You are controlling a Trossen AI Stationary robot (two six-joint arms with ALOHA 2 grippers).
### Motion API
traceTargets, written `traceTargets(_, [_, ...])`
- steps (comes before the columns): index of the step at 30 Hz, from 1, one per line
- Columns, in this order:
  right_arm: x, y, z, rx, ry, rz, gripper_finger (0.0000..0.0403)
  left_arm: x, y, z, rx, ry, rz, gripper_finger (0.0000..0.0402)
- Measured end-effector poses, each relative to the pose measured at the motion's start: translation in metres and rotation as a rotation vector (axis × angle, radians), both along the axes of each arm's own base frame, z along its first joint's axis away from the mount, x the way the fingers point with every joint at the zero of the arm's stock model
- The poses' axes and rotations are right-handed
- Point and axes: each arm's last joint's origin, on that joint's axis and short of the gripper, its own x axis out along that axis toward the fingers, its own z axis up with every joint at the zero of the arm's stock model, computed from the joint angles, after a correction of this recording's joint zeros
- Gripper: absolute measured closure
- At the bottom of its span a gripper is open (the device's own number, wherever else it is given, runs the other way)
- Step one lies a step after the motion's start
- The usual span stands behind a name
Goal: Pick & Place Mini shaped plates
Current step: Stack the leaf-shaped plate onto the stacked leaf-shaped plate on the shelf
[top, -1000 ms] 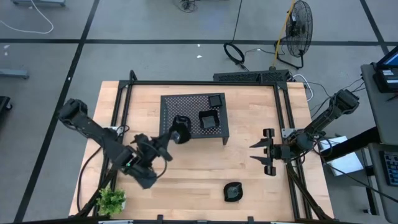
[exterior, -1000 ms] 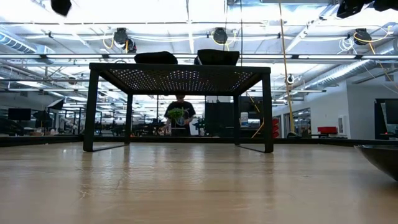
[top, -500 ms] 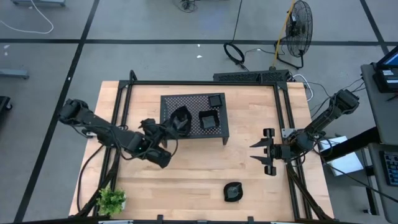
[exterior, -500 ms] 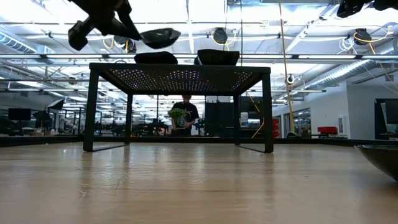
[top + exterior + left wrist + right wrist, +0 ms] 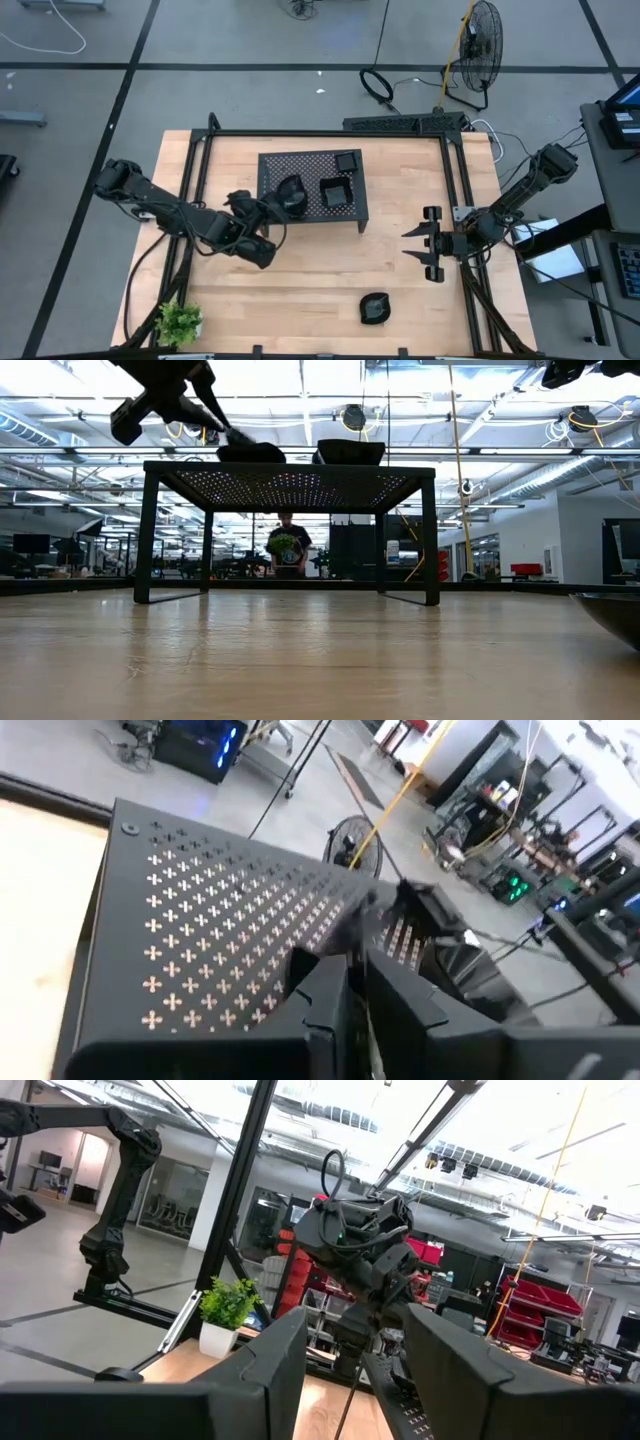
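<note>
The mini shaped plates are small glossy black dishes. Two square ones [image 5: 346, 160] [image 5: 335, 192] sit on the black perforated rack [image 5: 312, 212]. A round one [image 5: 292, 192] is over the rack's left part, at my left gripper [image 5: 276, 203], which is opening. In the low view this gripper [image 5: 212, 418] reaches down to the rack top [image 5: 290, 472], where the round plate merges with a dish behind it [image 5: 250, 452]. One more plate [image 5: 375, 308] lies on the table near its near edge. My right gripper [image 5: 424, 243] hangs open over the table's right side. My left gripper is letting go of the round plate's rim [image 5: 281, 199] on the side toward the table's left. The fingers come slanting down from the near left. The plate is down at the level of the rack top; whether it rests there I cannot tell.
A small green plant [image 5: 180, 322] stands at the table's near left corner. The rack stands on four legs [image 5: 144, 530] with open room beneath. Black frame rails [image 5: 460, 200] run along the table's sides. A person holding a plant [image 5: 287, 545] stands in the room behind.
My left gripper has carried the round plate from in front of the rack's near left edge toward the far side, over the rack's left part. It has then come down, and the plate has dropped from well above the rack to the level of its top.
</note>
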Motion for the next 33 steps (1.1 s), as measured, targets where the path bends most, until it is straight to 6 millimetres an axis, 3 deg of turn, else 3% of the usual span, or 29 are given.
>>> traceTargets(16, [0.0, 0.0, 0.0, 0.0, 0.0, 0.0, 0.0248, -0.002, -0.004, -0.002, -0.03, 0.032, -0.036, 0.0227])
traceTargets(21, [0.0, 0.0, 0.0, 0.0, 0.0, 0.0, 0.0248, 0.002, -0.01, -0.001, -0.072, 0.084, -0.12, 0.0191])
traceTargets(25, [0.0, 0.0, 0.0, 0.0, 0.0, 0.0, 0.0248, 0.002, -0.017, -0.002, -0.064, 0.191, -0.229, 0.0178])
traceTargets(33, [0.0, 0.0, 0.0, 0.0, 0.0, 0.0, 0.0248, 0.003, -0.024, 0.0, -0.065, 0.169, -0.265, 0.019])
